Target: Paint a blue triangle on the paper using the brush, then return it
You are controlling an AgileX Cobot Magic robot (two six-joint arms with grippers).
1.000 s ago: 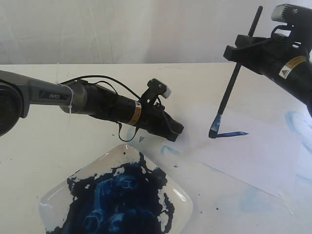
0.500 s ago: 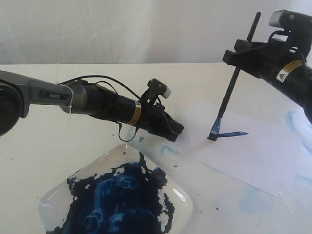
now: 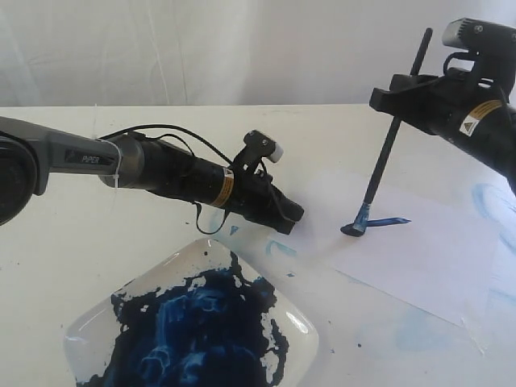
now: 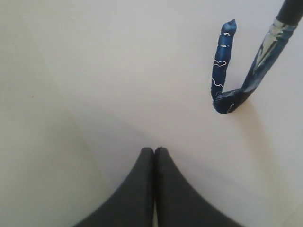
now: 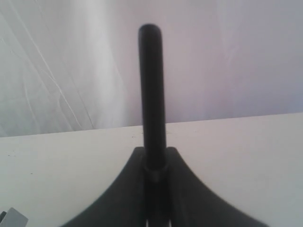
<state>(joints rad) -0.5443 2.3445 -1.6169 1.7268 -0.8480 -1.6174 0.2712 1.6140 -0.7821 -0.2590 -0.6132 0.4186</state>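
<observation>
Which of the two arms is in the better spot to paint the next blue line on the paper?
Right. The right gripper holds the brush, bristles pressed on the paper at the end of the blue stroke. The left gripper is shut and empty.

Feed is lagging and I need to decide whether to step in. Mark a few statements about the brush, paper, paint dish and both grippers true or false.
1. The right gripper has its jaws clamped on the brush. True.
2. The brush's bristles touch the paper. True.
3. A full triangle is painted. False: only one blue stroke shows.
4. The left gripper has its jaws open. False: they are shut, holding nothing.
5. The paint dish stands on the paper. False: it sits on the table, apart from the paper.
</observation>
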